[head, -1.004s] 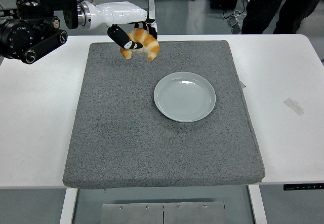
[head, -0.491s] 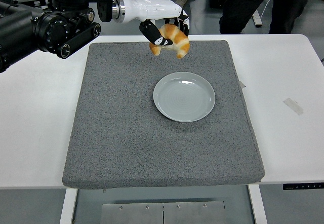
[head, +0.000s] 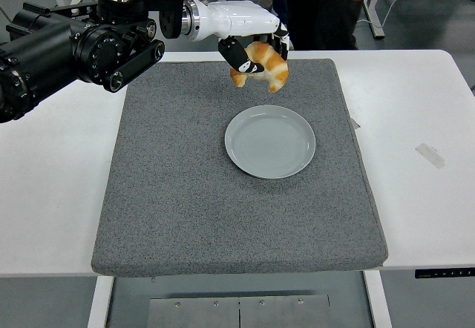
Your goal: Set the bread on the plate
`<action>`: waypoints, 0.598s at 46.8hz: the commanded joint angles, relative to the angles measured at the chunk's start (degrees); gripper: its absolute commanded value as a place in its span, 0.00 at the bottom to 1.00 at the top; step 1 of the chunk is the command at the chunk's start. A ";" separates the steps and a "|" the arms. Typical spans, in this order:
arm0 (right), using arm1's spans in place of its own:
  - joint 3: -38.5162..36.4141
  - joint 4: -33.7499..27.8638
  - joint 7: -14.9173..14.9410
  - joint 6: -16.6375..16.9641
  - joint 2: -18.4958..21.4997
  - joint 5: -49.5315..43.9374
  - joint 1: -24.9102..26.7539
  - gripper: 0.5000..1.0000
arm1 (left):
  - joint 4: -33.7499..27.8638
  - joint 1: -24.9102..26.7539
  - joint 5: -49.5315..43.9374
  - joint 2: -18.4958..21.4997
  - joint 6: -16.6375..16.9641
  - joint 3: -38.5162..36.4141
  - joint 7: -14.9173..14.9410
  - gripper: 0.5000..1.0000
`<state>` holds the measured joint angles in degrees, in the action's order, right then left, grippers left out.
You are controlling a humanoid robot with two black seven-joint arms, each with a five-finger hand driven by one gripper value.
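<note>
Across the centre of the frame a grey mat (head: 223,194) covers most of the white table (head: 59,172), and above its upper edge the robot's left arm (head: 82,46) reaches in from the upper left, carrying the bread. By the look of it, the step in hand is the carry to the plate (head: 270,142), which sits empty just right of the mat's centre. Done well, that would mean bringing the load a little further toward the lower right until it hangs over the dish's middle, then lowering it close to the surface before the fingers let go, since a curved roll released from height or over the rim could roll off onto the mat.

At upper centre the left hand (head: 252,46) is closed around the bread (head: 261,66), a golden croissant-shaped piece. Its dark fingers wrap the piece from the left and from above, so the bread hangs beneath and slightly right of the white wrist, clear of the mat. It lies just beyond the plate's upper rim in the frame, not yet over it. No right arm is visible. A person (head: 319,9) stands at the top edge, behind the table.
</note>
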<state>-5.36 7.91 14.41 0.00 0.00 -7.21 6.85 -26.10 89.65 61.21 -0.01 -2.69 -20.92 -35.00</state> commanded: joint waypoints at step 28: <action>0.00 0.00 0.01 0.00 0.00 0.00 0.00 1.00 | 4.39 -6.32 -0.13 0.01 2.25 -1.41 0.00 0.00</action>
<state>-5.36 7.91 14.41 0.00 0.00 -7.21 6.85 -21.59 83.32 61.30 0.00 -0.90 -22.74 -35.00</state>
